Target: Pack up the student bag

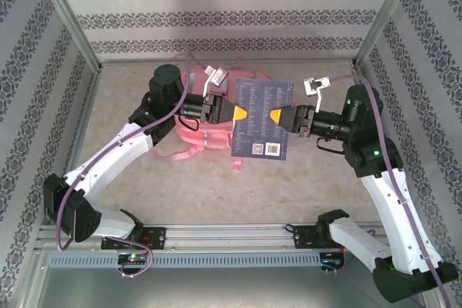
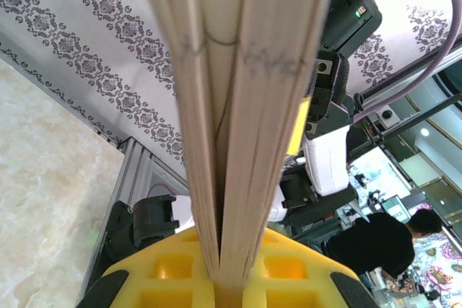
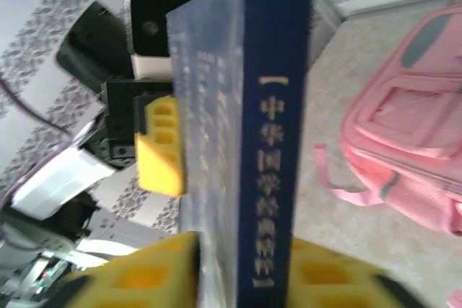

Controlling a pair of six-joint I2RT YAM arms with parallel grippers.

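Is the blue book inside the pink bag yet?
No, it is out. The blue book is up in the air between the left gripper and the right gripper, over the pink bag.

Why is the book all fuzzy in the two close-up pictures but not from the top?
Left wrist view: the book sits right at the lens, so its page edges smear, while the wall behind looks sharper. Right wrist view: its spine lettering is soft, and the student bag looks washed pale. Top view: it is farther off, so crisper.
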